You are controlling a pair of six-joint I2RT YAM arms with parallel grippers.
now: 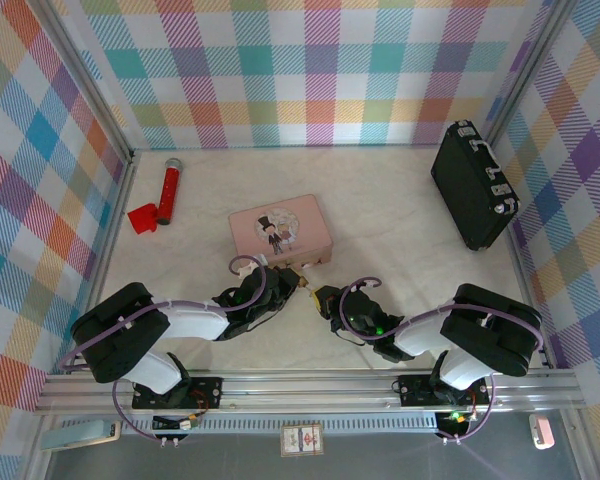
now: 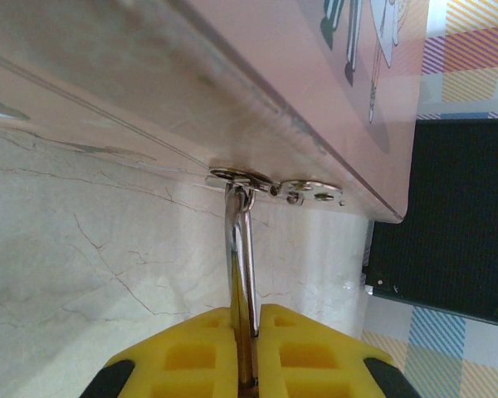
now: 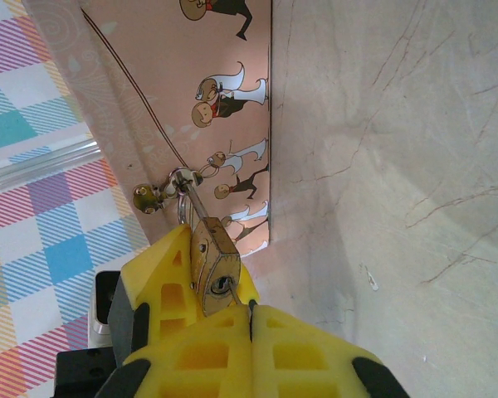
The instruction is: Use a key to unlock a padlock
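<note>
Right wrist, fingers (image 3: 315,356) pinching key (image 3: 235,292) in padlock (image 3: 212,261)

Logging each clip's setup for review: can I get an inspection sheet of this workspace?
Surface: pale marbled table, nothing spilled.
Job's things: padlock, brass, hanging on the hasp of the pink tin; key at its keyhole.
Clutter: red microphone, red scrap, black case.
Grippers: left gripper shut on the padlock; right gripper shut on the key.
Cables: purple cables looped over both arms.
Surroundings: checked walls, metal frame.
</note>
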